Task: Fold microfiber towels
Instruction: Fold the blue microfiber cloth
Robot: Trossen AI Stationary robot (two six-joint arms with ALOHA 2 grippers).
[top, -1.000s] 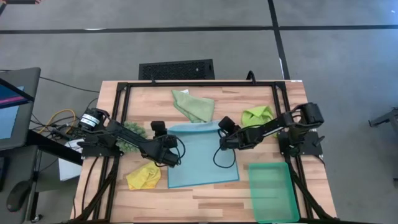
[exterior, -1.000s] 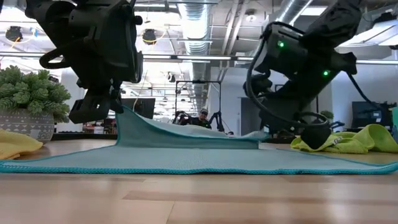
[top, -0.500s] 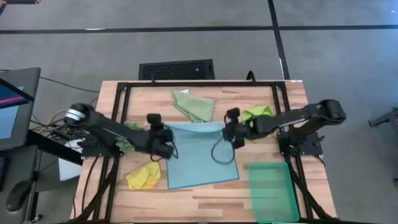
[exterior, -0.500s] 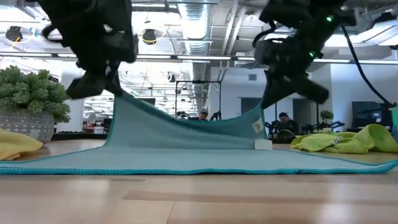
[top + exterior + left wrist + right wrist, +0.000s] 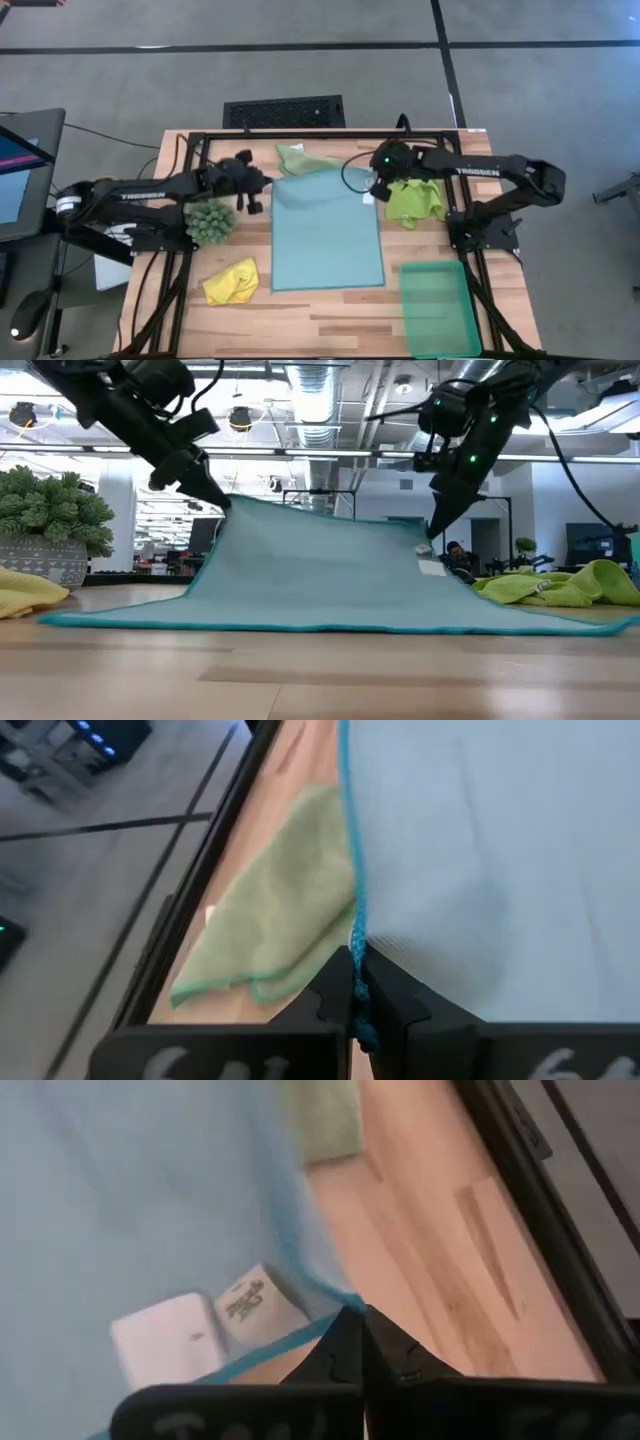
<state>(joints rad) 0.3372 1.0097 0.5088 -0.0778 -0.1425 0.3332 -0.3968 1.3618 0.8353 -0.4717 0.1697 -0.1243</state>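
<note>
A light blue microfiber towel [image 5: 328,235] slopes up from its near edge [image 5: 320,626], which lies on the table, to its raised far edge. My left gripper [image 5: 264,190] is shut on the far left corner and my right gripper [image 5: 374,192] on the far right corner. A sage green towel [image 5: 298,157] lies beyond the far edge and partly under it. To the right of the right gripper lies a crumpled lime green towel [image 5: 415,199]. A yellow towel [image 5: 232,282] lies near the front left. My left gripper pinches the blue towel's stitched edge at its far left corner [image 5: 354,952] between its two fingers, slanting down from the table's left. The corner is lifted clear. My right gripper pinches the far right corner [image 5: 340,1298] by its stitched edge, beside the white labels [image 5: 165,1342], slanting down from the right. The far edge [image 5: 325,518] runs almost straight between the two holds.
A dark green spiky clump [image 5: 210,220] sits left of the blue towel, below my left arm. A teal plastic tray [image 5: 440,305] stands at the front right. A black frame [image 5: 320,133] borders the table.
Both grippers have risen and gone toward the table's far edge, and each has rolled at the wrist. The right one has taken hold of its corner. The towel's far edge has been lifted and drawn out nearly straight. Its near edge has stayed on the table.
</note>
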